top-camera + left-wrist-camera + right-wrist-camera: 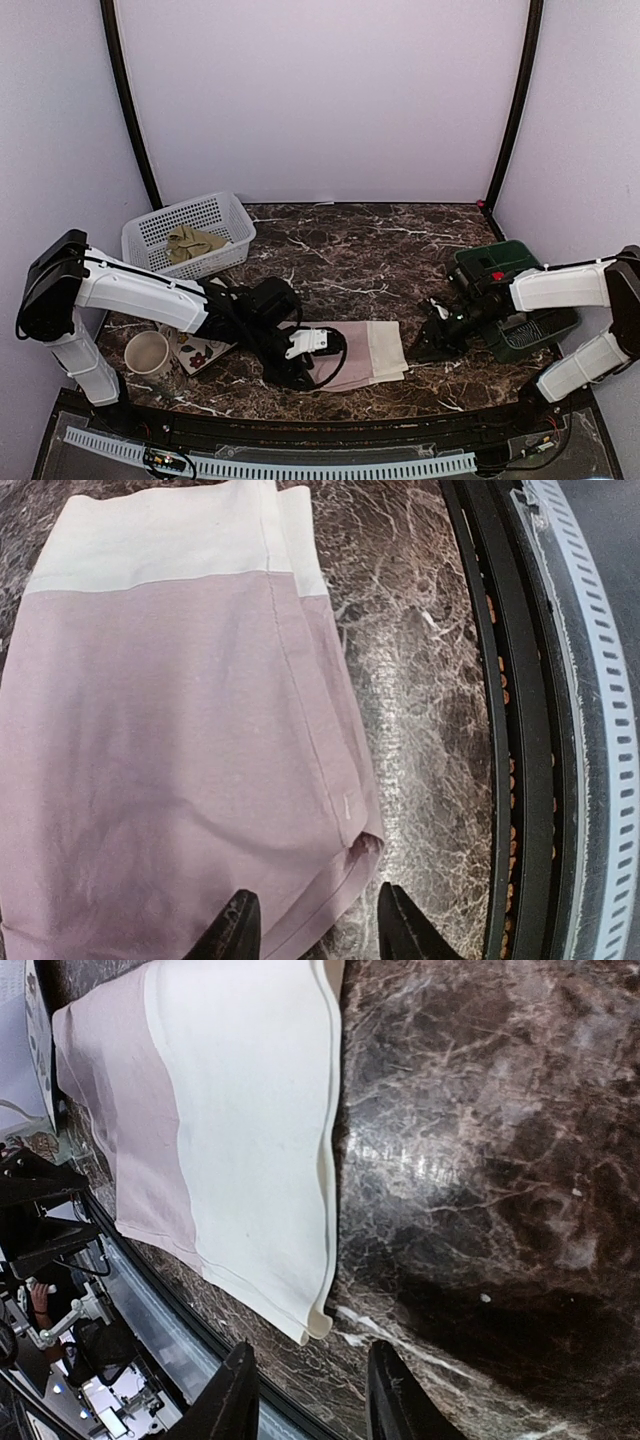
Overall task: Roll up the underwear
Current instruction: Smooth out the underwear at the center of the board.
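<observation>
The dusty pink underwear (352, 355) with its cream waistband (386, 349) lies folded flat on the marble table near the front edge. My left gripper (312, 345) is open over its left end; in the left wrist view the pink cloth (170, 740) fills the left half of the frame and its near corner lies between my gripper's (312, 930) two fingers. My right gripper (440, 335) is open just right of the waistband, whose near corner (318, 1318) sits ahead of my gripper (305, 1400). The olive-khaki underwear (192, 243) lies crumpled in the white basket (185, 232).
A cream mug (148, 354) and a flowered cloth or card (200, 352) sit at the front left. A dark green bin (510, 290) stands at the right by my right arm. The black table-edge rail (520, 740) runs close to the underwear.
</observation>
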Available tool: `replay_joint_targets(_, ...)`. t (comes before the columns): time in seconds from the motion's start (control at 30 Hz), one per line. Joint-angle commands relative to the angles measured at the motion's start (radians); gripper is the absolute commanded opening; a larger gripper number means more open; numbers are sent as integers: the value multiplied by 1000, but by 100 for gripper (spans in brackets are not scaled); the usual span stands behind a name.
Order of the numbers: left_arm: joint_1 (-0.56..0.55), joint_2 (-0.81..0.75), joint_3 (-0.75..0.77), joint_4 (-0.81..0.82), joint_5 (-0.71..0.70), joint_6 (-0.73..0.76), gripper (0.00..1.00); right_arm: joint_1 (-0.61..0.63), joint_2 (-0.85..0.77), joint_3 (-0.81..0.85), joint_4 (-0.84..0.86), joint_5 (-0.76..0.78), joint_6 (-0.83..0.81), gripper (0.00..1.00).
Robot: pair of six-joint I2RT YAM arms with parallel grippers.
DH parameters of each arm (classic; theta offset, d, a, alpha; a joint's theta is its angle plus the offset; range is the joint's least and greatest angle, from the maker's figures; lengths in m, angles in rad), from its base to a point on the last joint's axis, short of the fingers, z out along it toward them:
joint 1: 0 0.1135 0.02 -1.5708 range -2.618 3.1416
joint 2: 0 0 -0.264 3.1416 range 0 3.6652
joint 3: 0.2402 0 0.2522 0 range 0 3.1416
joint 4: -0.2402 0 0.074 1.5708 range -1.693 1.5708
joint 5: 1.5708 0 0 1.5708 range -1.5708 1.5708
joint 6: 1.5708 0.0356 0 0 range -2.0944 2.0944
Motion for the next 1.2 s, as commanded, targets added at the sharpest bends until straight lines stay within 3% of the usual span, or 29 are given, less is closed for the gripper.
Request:
replay_joint_targets(0.0, -27, -24, -47, 94, -83, 88, 43, 28, 32, -21, 68, 3, 41, 36)
replay_joint_targets(0.27, -43, -48, -89, 162, -105, 109, 43, 100, 97, -43, 158, 4, 111, 33)
replay_joint_targets(0.7, -82, -30, -125, 239, -155, 204, 41, 106, 84, -15, 139, 30, 124, 0)
replay_joint_targets(1.17, -122, 27, -113, 282, -226, 245, 36, 122, 67, -8, 153, 23, 147, 0)
